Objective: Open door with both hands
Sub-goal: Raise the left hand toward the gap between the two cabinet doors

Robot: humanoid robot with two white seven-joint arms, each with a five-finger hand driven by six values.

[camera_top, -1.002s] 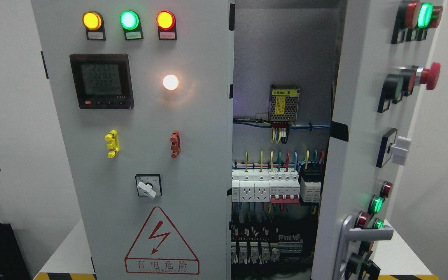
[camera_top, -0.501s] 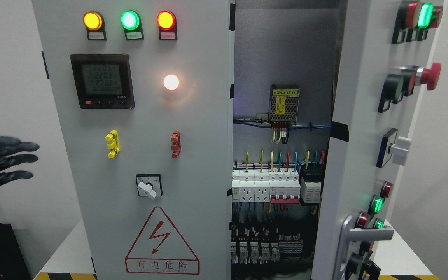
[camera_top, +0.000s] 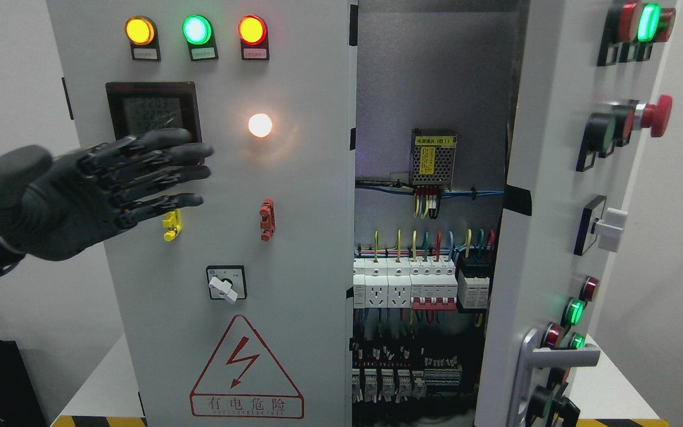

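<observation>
**Left robot hand reaching across the closed leaf of a two-door electrical cabinet**

The left robot hand, black and jointed, enters from the picture's left with its fingers extended, roughly parallel and holding nothing. It lies in front of the left door, overlapping the lower part of the digital meter and the top of the yellow fitting; whether the fingertips touch the panel cannot be told. The right robot hand is not in view.

The left door appears closed or nearly so, its free edge bordering the gap. The right door stands swung outward, exposing the breakers and wiring inside; its lever handle sits low on the panel.

For the step in hand, the fingers would best travel on rightward to the free edge and hook behind it, keeping clear of the rotary switch, the red fitting and the lit white lamp. The pull should then follow the arc of a door hinged at its left side.

Open room lies in the gap between the two doors. The risk there is fingers reaching too deep toward the live components. The table under the cabinet shows at both lower corners.
</observation>
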